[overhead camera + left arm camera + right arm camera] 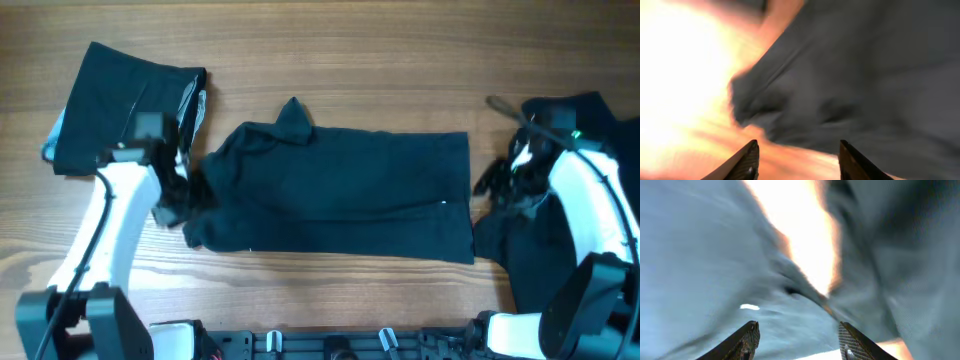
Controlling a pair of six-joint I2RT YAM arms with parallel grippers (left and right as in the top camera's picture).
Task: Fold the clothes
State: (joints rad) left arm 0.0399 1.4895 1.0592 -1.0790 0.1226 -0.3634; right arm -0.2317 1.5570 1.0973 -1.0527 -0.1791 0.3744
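A dark garment (340,190) lies spread across the middle of the wooden table, folded into a long rectangle with a bunched left end. My left gripper (185,200) is at that left end; in the left wrist view its fingers (797,160) are open with the bunched cloth (850,85) just ahead and bare table between them. My right gripper (495,182) is at the garment's right edge; in the right wrist view its fingers (800,340) are open over dark cloth (715,270). Both wrist views are blurred.
A folded dark garment (120,105) lies at the far left. More dark clothes (590,210) are piled at the right edge under the right arm. The wooden table (400,60) shows at the back.
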